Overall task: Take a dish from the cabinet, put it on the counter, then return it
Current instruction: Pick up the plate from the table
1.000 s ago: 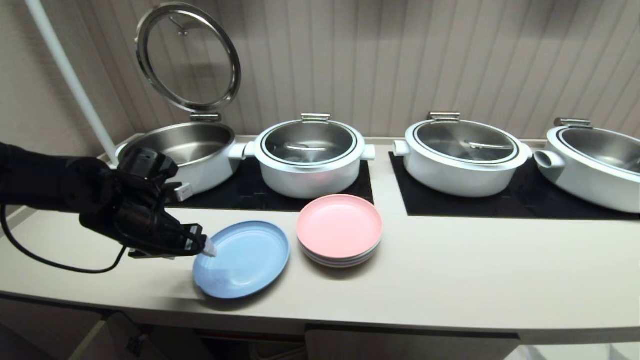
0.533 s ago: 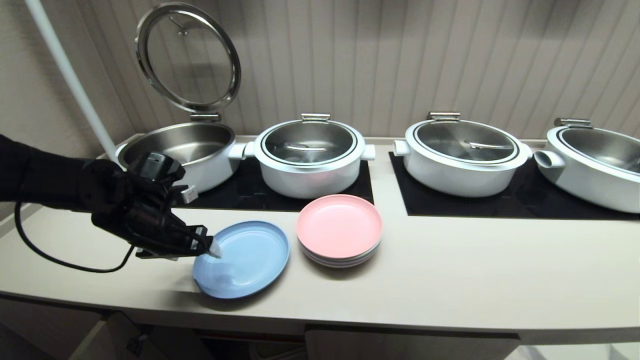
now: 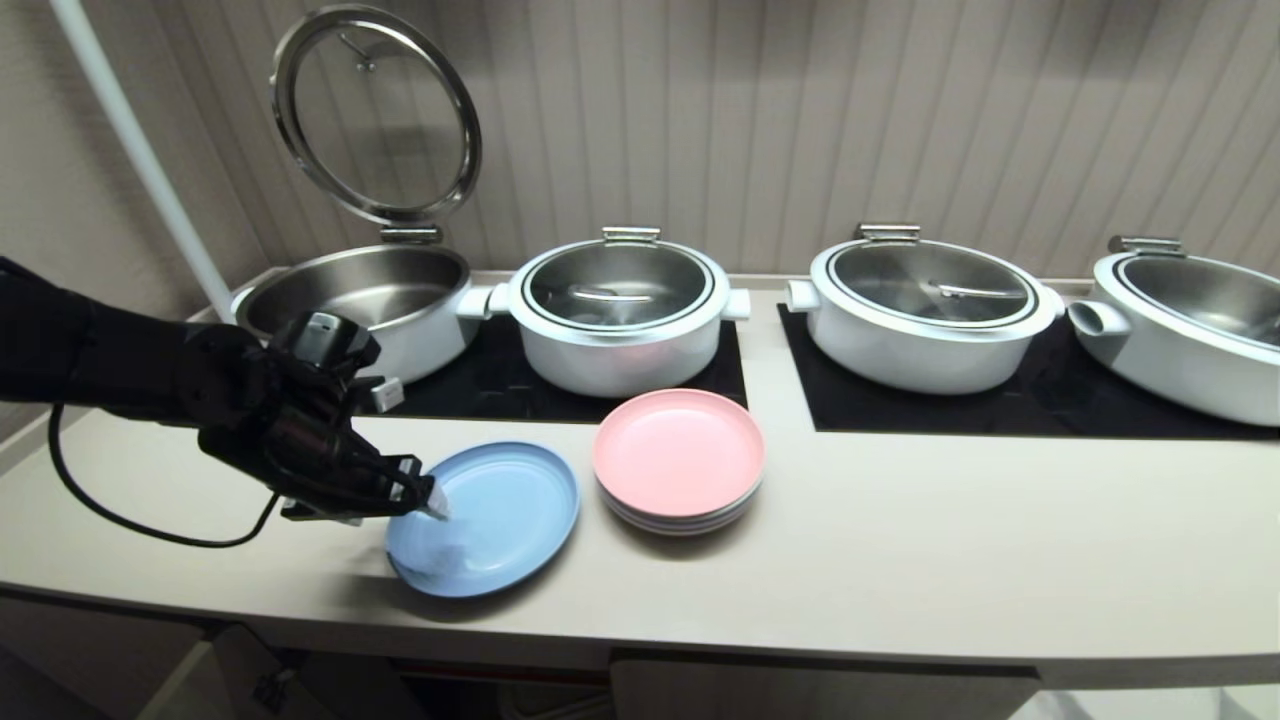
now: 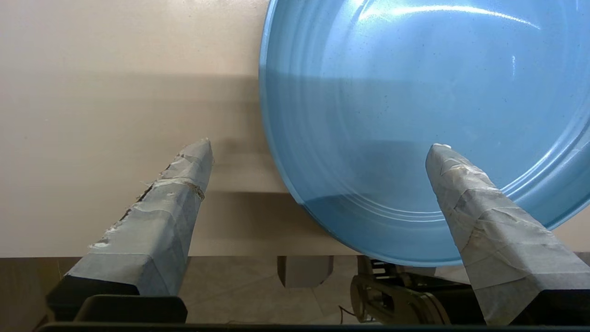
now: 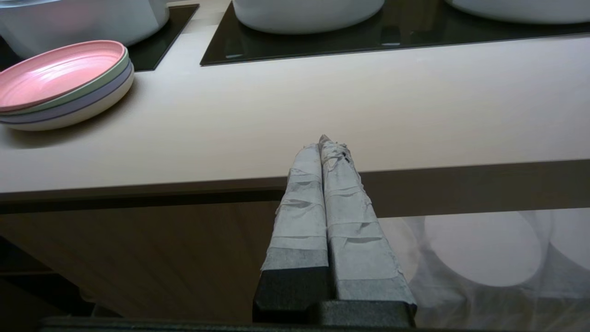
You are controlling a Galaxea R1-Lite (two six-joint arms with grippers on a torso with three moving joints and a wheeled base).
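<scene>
Left gripper [image 4: 318,145] stood spread wide at the blue dish's [image 3: 485,518] near-left rim as I watched: one taped fingertip [image 4: 442,157] hung over the dish's inside, the other above bare counter [image 3: 900,560]. Nothing was held. That dish lay flat near the counter's front edge, just beside the pink-topped plate stack [image 3: 679,460]. Right gripper [image 5: 329,145] sat pressed closed above counter height, at the counter's front edge.
</scene>
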